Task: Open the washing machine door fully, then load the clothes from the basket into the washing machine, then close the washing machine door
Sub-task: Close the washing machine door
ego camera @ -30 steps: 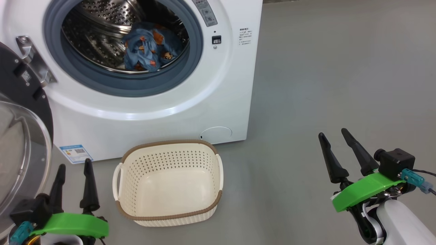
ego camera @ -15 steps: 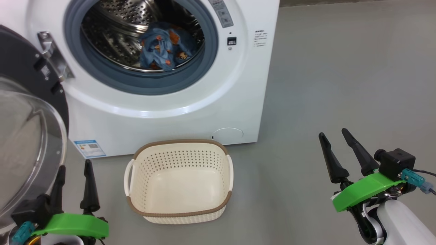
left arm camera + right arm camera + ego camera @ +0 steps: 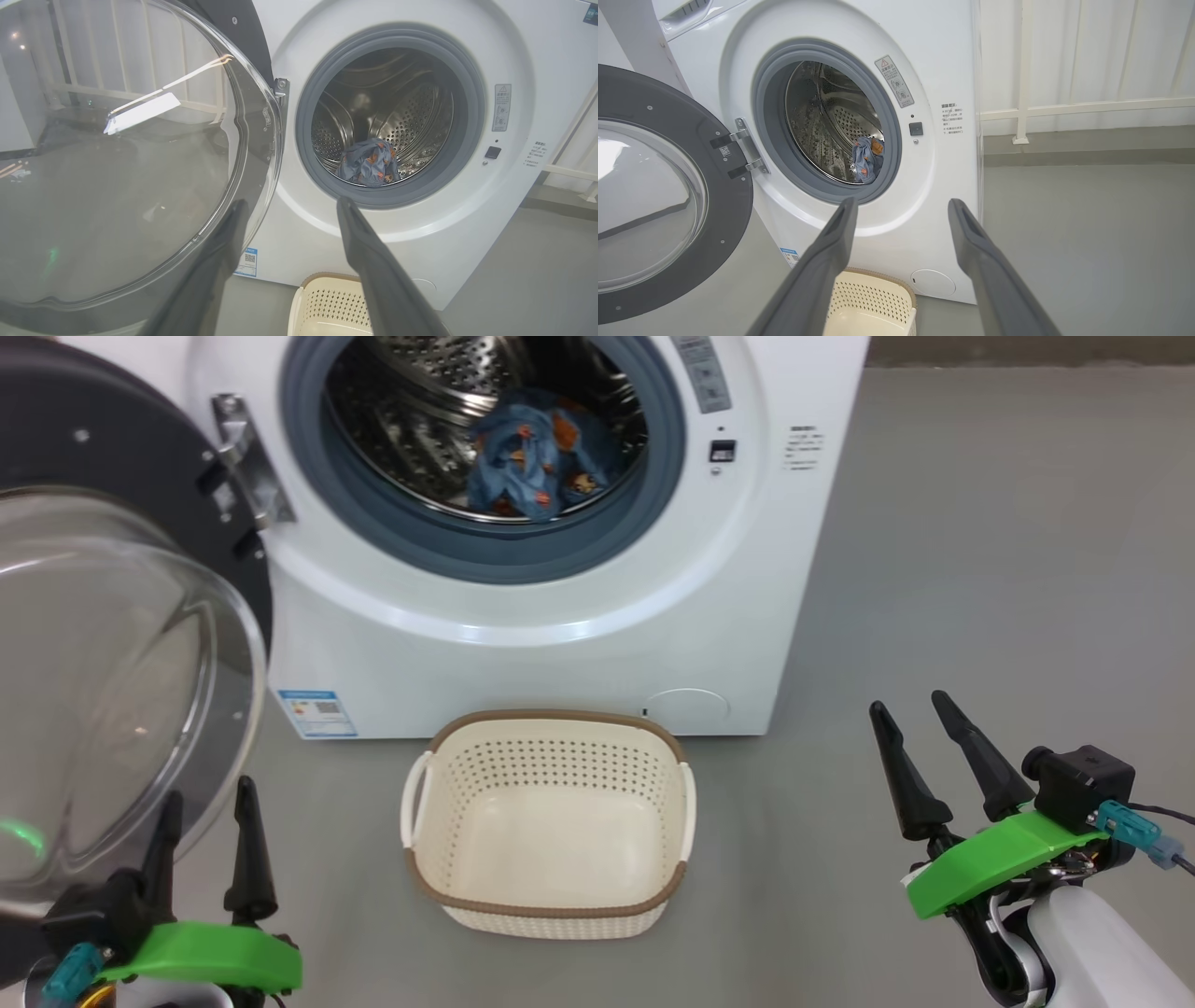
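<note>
Seemingly loading done: basket [image 3: 551, 717] bare inside, on floor between two pincers; clothes [image 3: 541, 462] bundled in drum of washing machine [image 3: 560, 653], well ahead of both. Step in hand, I judge: closing washing machine door [image 3: 121, 616]. Door swung wide, glass bulge just beside left pincer [image 3: 208, 791], on its outer side. Left pincer wide, empty; right pincer [image 3: 907, 702] wide, empty, well apart from door. Next move calls for push on door rim toward drum mouth. Door's outer edge cut off in head view; whether left pincer touches glass, cannot tell

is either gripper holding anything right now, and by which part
Nothing is held. The left gripper and right gripper are open and empty; the clothes lie inside the washing machine.
</note>
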### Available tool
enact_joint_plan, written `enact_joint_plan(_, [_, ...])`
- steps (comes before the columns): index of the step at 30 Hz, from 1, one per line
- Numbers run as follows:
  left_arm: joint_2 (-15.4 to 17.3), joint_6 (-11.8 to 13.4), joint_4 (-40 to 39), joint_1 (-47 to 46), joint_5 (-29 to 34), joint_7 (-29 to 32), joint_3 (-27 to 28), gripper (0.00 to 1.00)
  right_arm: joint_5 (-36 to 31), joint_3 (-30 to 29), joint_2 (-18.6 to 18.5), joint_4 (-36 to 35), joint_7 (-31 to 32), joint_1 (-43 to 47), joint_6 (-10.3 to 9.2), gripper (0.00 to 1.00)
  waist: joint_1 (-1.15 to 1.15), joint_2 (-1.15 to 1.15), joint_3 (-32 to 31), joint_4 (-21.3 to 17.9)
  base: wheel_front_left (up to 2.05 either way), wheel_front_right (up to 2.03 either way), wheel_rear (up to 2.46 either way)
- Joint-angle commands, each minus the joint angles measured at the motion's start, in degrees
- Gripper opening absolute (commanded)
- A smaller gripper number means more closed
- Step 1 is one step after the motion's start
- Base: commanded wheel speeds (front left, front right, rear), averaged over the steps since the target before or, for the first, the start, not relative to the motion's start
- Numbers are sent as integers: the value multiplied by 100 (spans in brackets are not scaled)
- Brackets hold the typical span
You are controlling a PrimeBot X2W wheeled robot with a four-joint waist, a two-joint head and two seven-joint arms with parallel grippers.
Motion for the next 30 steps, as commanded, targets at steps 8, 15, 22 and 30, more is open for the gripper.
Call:
enact_joint_plan(8, [196,112,-188,52,99,24,110,100,50,150,-35,-76,-53,77,25,100,0,0,-84,525,0,0,0])
enact_joint_plan(15, [221,183,-157,61,92,31,109,100,68,207,-44,-49,-53,108,25,100,0,0,-133,823,0,0,0])
enact_joint_plan(22, [208,262,-183,95,92,35,90,100,88,246,-65,-33,-53,130,25,100,0,0,-190,1075,0,0,0])
enact_joint_plan(30, [232,310,-217,146,77,47,68,100,107,278,-60,-28,-53,160,25,100,0,0,-255,1409,0,0,0])
